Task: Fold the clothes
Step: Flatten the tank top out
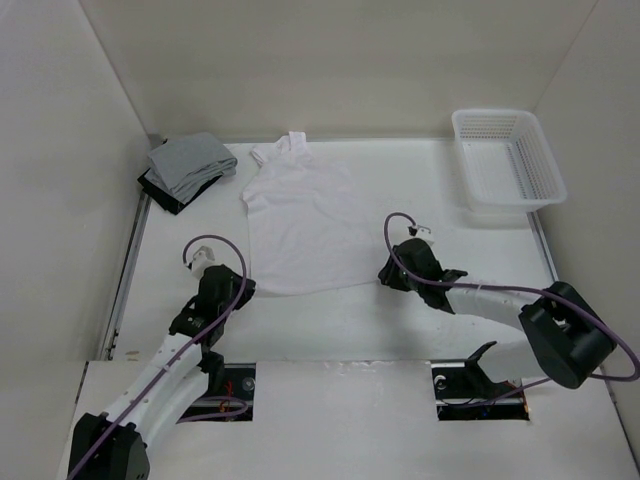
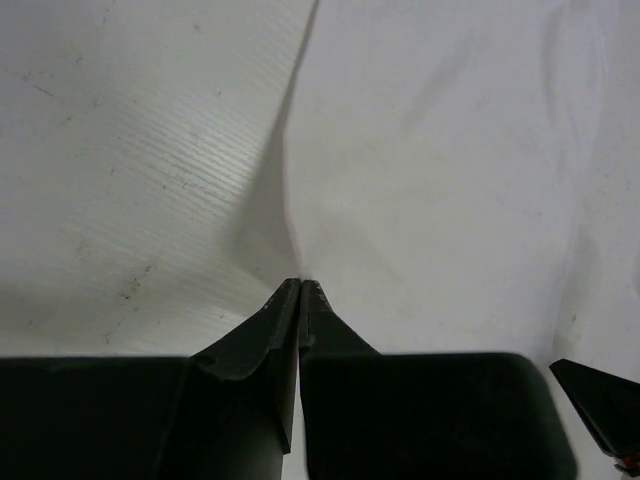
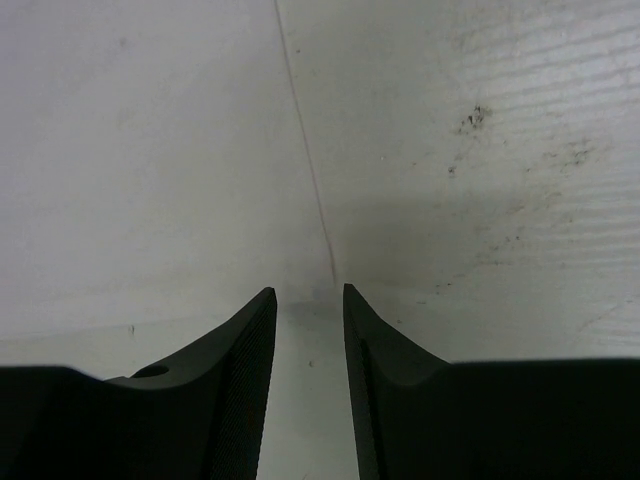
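The clothes, a thin white tank top (image 1: 300, 215), lie spread flat in the middle of the table with the straps at the far end. My left gripper (image 1: 247, 286) sits at the near left corner of the hem. In the left wrist view its jaws (image 2: 301, 283) are pressed together right on the fabric's edge, and the cloth (image 2: 450, 180) rises slightly there. My right gripper (image 1: 384, 276) is at the near right corner of the hem. It stands open (image 3: 310, 292) astride the cloth's edge, with fabric (image 3: 150, 150) to the left and bare table (image 3: 500, 150) to the right.
A stack of folded grey and black garments (image 1: 190, 168) lies at the far left corner. A white plastic basket (image 1: 508, 158) stands at the far right. White walls close in the table on three sides.
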Action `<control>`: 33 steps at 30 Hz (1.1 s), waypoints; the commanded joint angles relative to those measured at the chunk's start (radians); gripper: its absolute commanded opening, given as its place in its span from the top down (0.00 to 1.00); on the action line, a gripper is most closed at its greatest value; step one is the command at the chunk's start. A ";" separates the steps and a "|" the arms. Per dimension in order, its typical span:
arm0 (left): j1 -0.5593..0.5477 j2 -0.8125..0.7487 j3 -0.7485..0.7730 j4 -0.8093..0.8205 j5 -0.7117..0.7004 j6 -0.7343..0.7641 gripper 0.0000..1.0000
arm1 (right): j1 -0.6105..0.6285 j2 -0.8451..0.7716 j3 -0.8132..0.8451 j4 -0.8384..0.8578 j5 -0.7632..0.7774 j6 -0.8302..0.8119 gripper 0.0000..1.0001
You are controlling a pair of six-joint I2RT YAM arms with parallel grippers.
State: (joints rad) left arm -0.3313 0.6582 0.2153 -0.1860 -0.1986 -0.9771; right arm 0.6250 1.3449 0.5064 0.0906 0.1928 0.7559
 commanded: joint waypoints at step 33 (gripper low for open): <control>0.030 -0.140 0.599 0.063 0.125 0.064 1.00 | 0.199 -0.653 0.536 -0.388 0.298 -0.242 1.00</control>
State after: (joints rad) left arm -0.2943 0.5491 0.6559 -0.1806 -0.0612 -0.9291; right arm 0.7685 0.7277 0.8597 -0.1593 0.3626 0.6380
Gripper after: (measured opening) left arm 0.010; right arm 0.006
